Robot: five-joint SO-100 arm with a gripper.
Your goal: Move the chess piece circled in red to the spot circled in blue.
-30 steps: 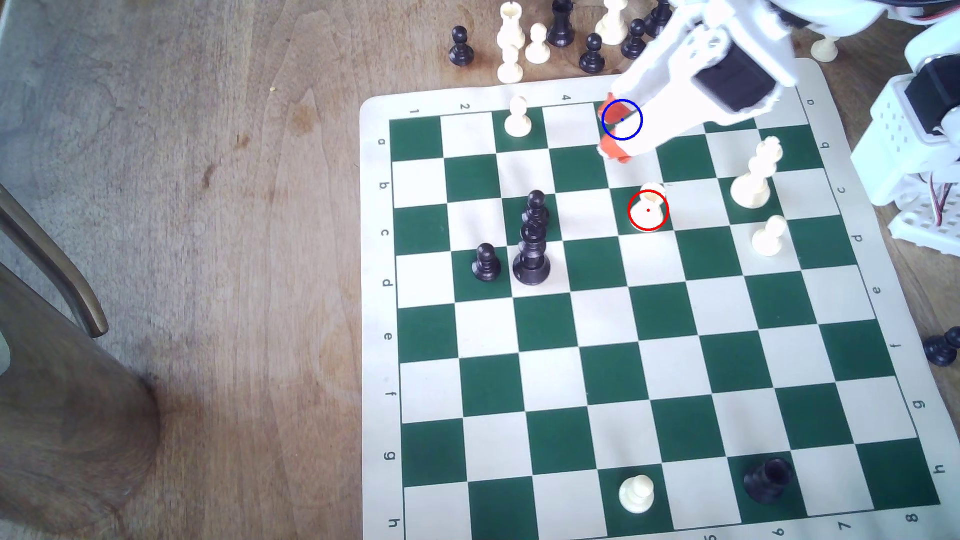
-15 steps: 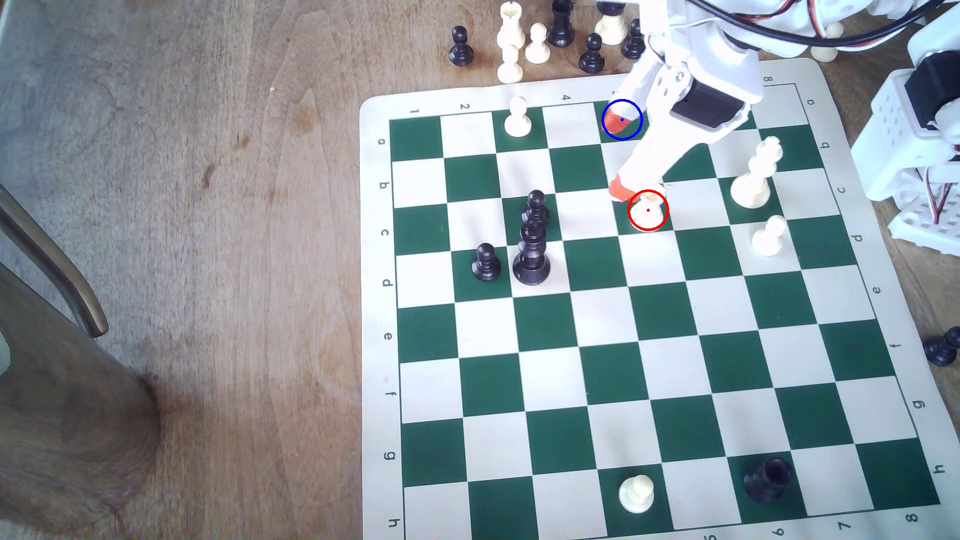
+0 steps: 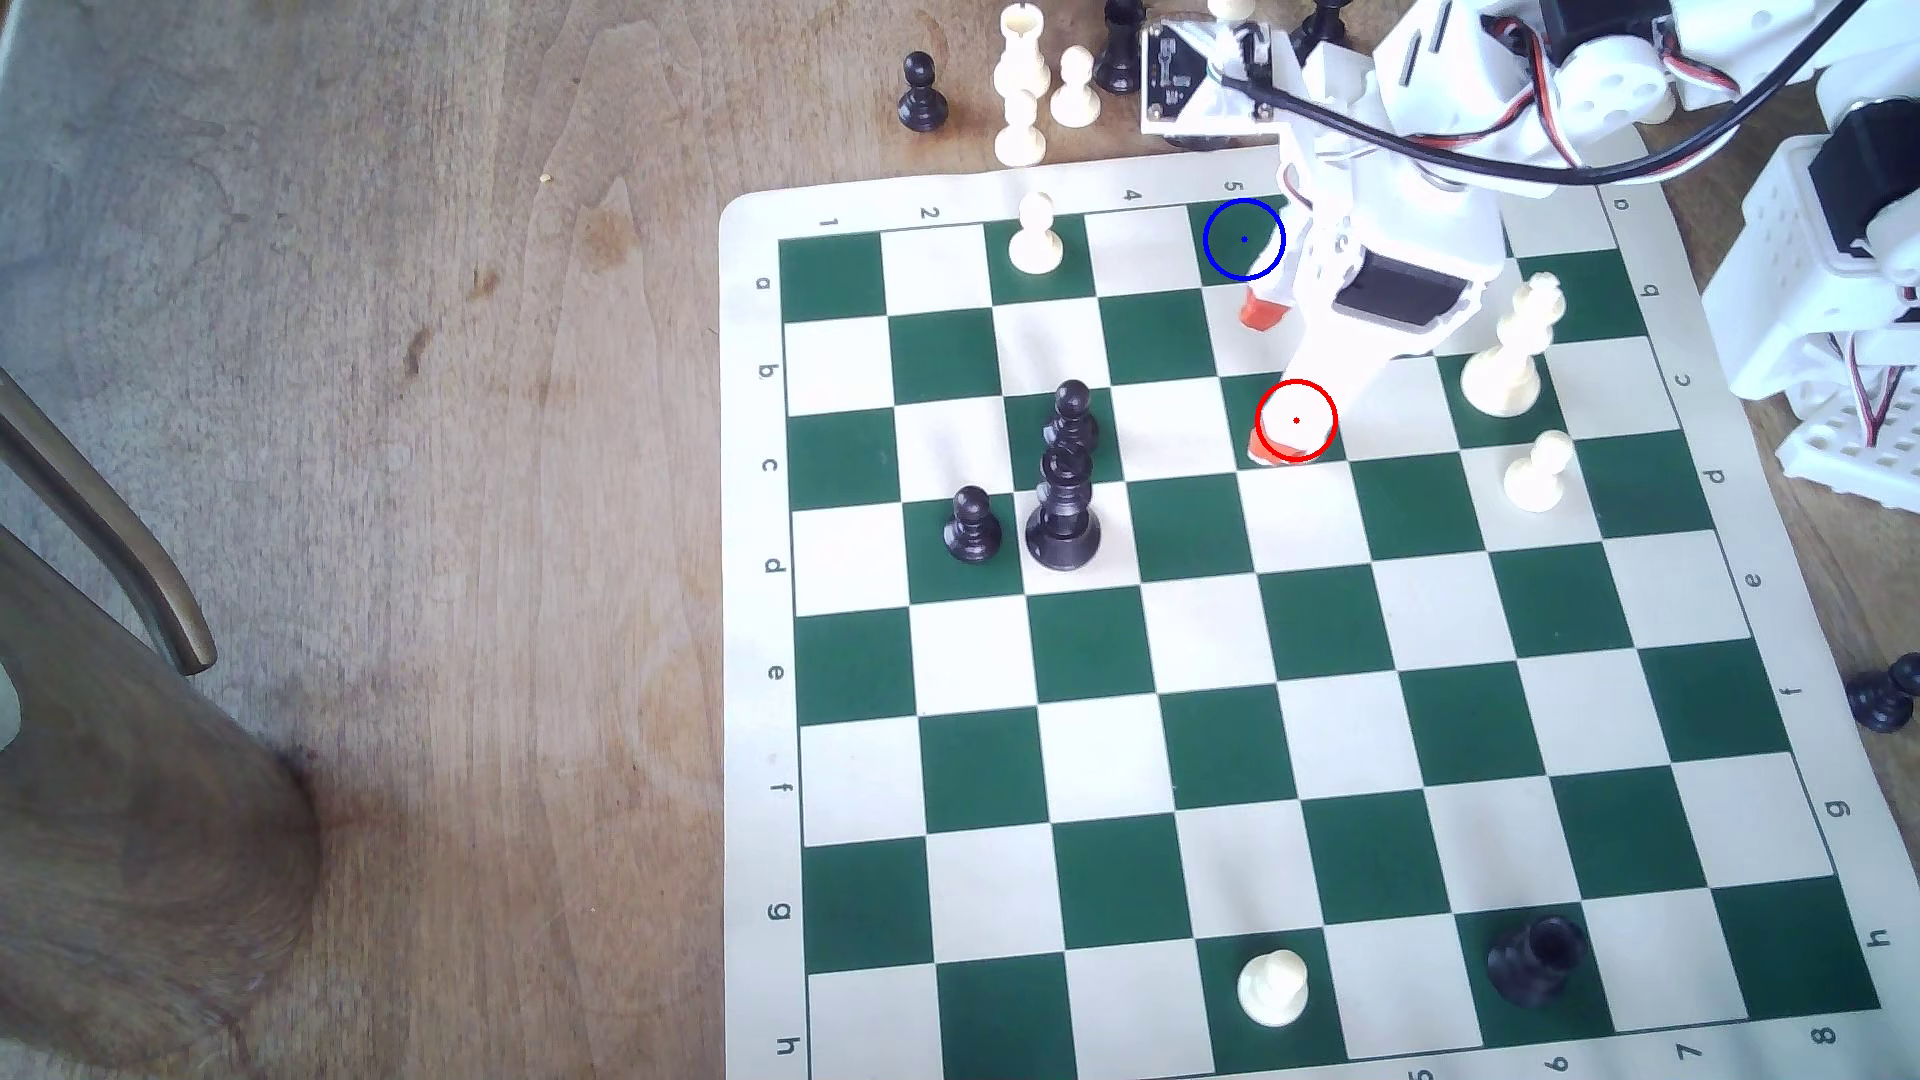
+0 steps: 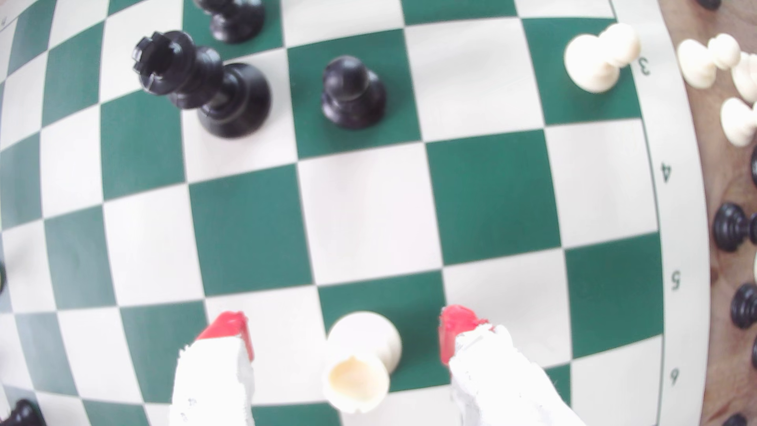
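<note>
Chess piece [image 4: 360, 360] upright between wide-open end effector [image 4: 348, 331] fingers, untouched

Worn brown wooden table [image 3: 416, 415], green-and-cream chessboard mat [image 3: 753, 519] lying flat toward the exterior view's right, cluster of spare black and cream chess pieces [image 3: 1023, 83] beyond the mat's far edge, lone black pawn [image 3: 1883, 694] off its right border
</note>
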